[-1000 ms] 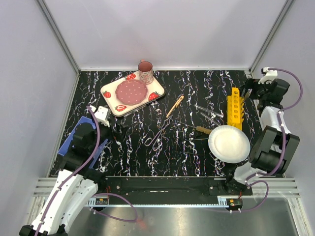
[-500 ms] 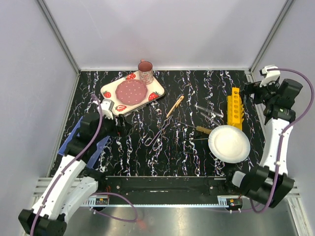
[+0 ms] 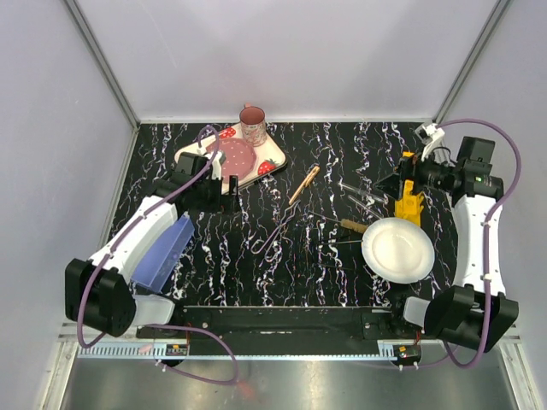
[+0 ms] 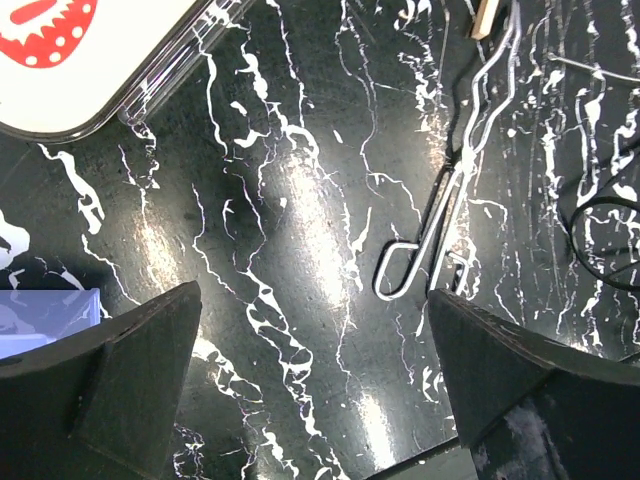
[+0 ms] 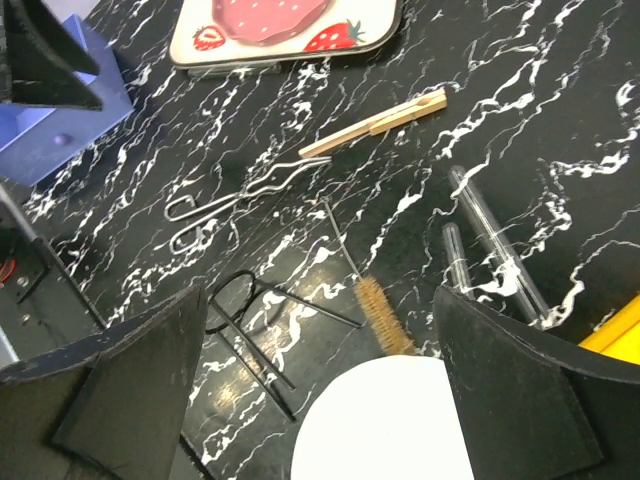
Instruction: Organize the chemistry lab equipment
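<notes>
Comparing wrist views, only your right shows test tubes point(image 5: 495, 245) at 3 o'clock of wire tong point(image 5: 258, 184); left end effector point(image 4: 315, 335), right end effector point(image 5: 320, 345) wide.

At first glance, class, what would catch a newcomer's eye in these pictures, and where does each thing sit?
The white-veined black table strikes first, with the strawberry-patterned tray and pink mug at its far left. On the right, a bright yellow rack stands just beyond a round white plate. Between them lie the scattered wire tong and glass test tubes.
</notes>
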`<state>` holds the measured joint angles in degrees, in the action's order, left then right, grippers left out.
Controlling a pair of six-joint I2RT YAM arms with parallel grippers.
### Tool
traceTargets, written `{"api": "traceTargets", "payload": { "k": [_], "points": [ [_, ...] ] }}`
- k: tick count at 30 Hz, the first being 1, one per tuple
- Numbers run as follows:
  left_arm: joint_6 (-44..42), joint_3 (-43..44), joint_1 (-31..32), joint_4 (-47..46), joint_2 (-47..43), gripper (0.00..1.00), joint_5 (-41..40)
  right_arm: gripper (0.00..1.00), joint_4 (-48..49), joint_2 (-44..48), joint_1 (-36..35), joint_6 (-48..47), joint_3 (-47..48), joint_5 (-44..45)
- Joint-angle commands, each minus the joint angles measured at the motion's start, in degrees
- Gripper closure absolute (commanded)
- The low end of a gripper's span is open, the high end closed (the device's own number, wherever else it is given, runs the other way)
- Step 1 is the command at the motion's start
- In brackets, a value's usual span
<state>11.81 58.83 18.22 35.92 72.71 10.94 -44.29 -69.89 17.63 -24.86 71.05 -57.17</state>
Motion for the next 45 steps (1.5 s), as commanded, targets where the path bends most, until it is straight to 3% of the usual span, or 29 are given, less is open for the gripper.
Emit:
{"api": "traceTargets", "payload": {
  "k": [1,5,10,14,20,24,30,34,45],
  "points": [
    [-2.58,4.71,0.5,2.92,2.96,0.01,-1.53,0.0,-5.27,-0.33,-1.37,-4.21,4.09,-1.47],
    [-5.21,6.03,0.77,3.1,3.76,0.01,-1.54,0.0,-15.18,-7.78,-4.61,-10.9,9.8,4.77],
    [-8.82,4.37,0.77,1.79,1.39,0.01,-1.18,0.0,-18.1,-17.02,-10.15,-13.28,18.23,19.5],
    [-9.09,-0.36,0.77,-2.25,-2.56,0.01,-1.18,0.0,-23.19,-30.35,-14.46,-14.51,28.25,27.62],
    [-10.23,-6.96,0.68,-5.86,-8.8,0.01,-5.75,0.19,-29.51,-46.18,-19.19,-16.44,45.03,37.21],
    [-10.05,-10.49,0.77,-8.23,-11.27,0.01,-6.98,0.23,-35.24,-54.11,-21.58,-19.25,56.36,40.9],
    [-10.85,-9.0,0.68,-7.71,-8.9,0.01,-9.01,0.28,-42.54,-67.03,-25.27,-20.4,70.34,44.33],
    [-10.93,-9.34,0.68,-7.53,-8.72,0.01,-9.36,0.29,-42.11,-71.52,-27.03,-20.05,72.92,45.21],
    [-10.85,-9.61,0.68,-7.8,-8.28,0.01,-10.15,0.33,-35.78,-73.99,-30.72,-21.89,65.27,53.47]
  ]
}}
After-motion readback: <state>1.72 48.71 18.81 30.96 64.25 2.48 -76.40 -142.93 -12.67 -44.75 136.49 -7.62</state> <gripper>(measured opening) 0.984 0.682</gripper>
